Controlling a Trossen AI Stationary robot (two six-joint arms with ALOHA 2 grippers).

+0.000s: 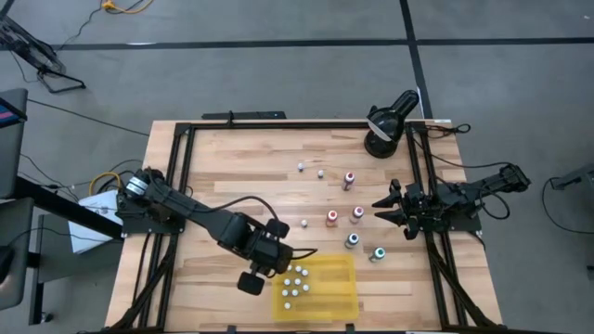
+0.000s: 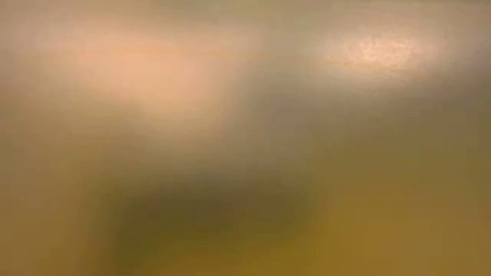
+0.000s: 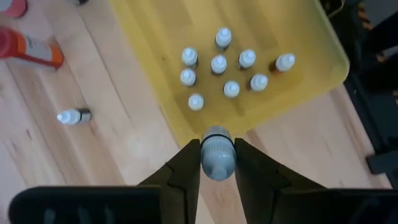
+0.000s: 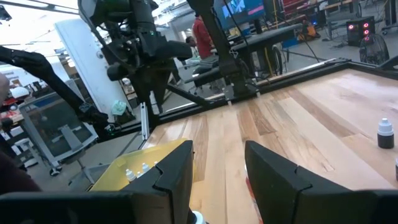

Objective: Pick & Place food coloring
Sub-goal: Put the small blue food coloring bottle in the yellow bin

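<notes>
1. Pinching a white-capped bottle (image 3: 217,157) between its fingers, the left pincer (image 1: 263,271) hung just at the far-left corner of the yellow tray (image 1: 339,295), over the worktop (image 1: 223,172).
2. Nine bottles (image 3: 218,64) stood upright in a cluster inside the tray, close to the held one; the tray's right part lay bare.
3. Bare wood stretched to the left of the left arm, out to the worktop's left frame rail (image 1: 176,176).
4. One white-capped bottle (image 3: 73,116) stood upright on the wood beside the tray.
5. Mid-worktop, loose bottles with coloured caps (image 1: 332,218) stood apart from one another between tray and right arm, with open gaps between them.
6. The right pincer (image 1: 392,211) waited at the right edge, its fingers (image 4: 179,168) set somewhat apart and holding nothing; a teal-capped bottle (image 1: 377,253) stood near it.
7. Farther back, two small white-capped bottles (image 1: 301,167) stood near the far edge, and a black camera stand (image 1: 382,139) occupied the far right corner.
8. The low view showed only a blur.
</notes>
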